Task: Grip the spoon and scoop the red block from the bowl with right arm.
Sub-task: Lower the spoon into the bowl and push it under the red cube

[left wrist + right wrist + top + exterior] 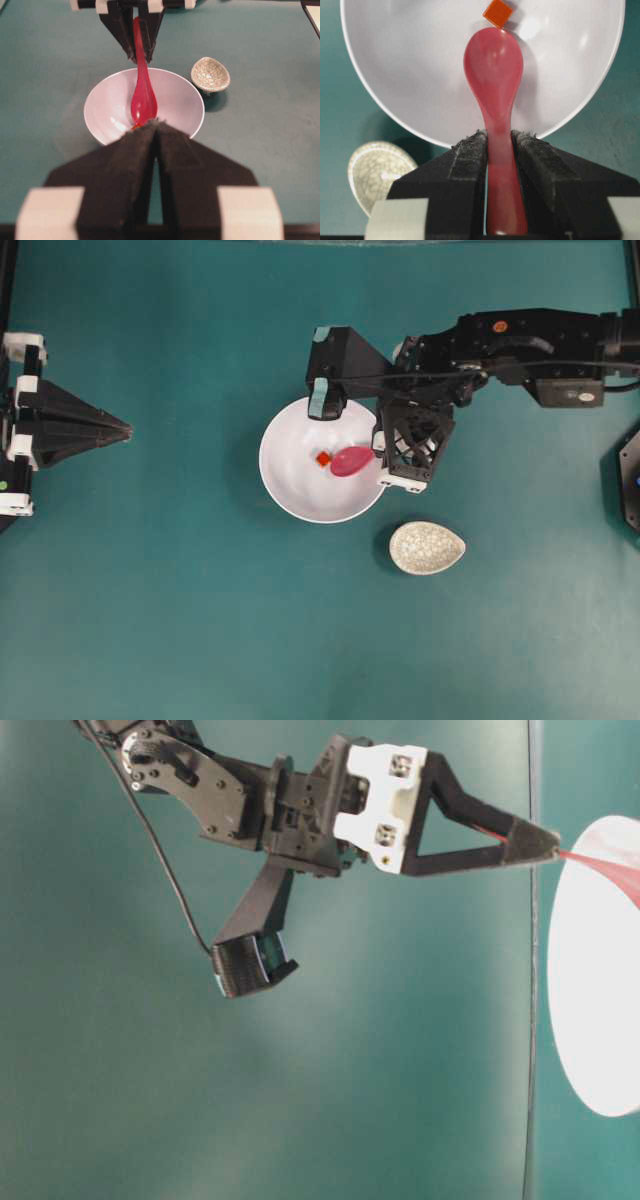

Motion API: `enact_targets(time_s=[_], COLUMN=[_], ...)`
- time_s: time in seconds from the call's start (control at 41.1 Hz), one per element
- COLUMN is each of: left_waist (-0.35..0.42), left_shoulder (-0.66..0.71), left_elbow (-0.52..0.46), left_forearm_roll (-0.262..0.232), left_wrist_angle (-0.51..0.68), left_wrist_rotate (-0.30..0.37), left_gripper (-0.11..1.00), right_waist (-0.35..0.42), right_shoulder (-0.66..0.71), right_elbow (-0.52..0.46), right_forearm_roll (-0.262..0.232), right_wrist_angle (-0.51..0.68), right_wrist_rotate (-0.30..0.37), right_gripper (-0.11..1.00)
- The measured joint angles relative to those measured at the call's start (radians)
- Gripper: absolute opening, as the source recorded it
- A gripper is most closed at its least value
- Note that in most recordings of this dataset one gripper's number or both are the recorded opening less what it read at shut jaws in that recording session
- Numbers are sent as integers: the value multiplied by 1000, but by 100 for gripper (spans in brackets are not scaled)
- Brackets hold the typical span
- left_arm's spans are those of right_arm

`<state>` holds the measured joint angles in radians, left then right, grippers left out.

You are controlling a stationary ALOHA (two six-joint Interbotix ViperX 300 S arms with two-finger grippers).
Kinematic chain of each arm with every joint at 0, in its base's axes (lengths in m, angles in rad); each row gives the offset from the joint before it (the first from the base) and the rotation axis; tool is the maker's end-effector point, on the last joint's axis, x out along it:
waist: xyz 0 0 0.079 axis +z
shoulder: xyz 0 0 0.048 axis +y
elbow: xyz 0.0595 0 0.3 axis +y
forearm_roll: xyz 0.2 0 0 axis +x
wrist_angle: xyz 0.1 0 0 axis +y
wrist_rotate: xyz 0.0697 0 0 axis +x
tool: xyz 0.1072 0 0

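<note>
The white bowl (300,490) sits mid-table. My right gripper (380,458) is shut on the handle of the pink spoon (351,461), whose scoop lies tilted down inside the bowl. The small red block (323,457) rests on the bowl's floor just left of the spoon's tip. In the right wrist view the gripper (499,135) clamps the handle, and the block (498,13) lies at the front tip of the spoon (494,65), touching it or nearly so. My left gripper (125,428) sits shut and empty at the far left.
A speckled egg-shaped dish (427,547) stands on the teal table just right of and nearer than the bowl. A black fixture (630,475) sits at the right edge.
</note>
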<state>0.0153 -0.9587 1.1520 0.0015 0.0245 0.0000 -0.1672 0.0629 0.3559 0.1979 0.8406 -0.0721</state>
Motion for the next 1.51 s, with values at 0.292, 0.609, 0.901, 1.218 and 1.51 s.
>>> enact_targets(time_s=[0.292,0.609,0.901,1.218,1.51], left_waist=[0,0,-2,0,-2], left_shoulder=[0,0,0,0,0], left_elbow=[0,0,0,0,0], left_forearm_roll=[0,0,0,0,0], left_wrist_angle=[0,0,0,0,0], left_wrist_rotate=[3,3,3,3,3], left_gripper=[0,0,0,0,0], right_waist=[2,5,29,26,28], right_shoulder=[21,41,43,43,43], right_elbow=[-14,-49,-54,-54,-54], right_forearm_roll=[-2,-2,0,2,2], right_wrist_angle=[-71,-91,-140,-179,-186], right_wrist_rotate=[0,2,11,17,17], right_gripper=[24,24,24,24,24])
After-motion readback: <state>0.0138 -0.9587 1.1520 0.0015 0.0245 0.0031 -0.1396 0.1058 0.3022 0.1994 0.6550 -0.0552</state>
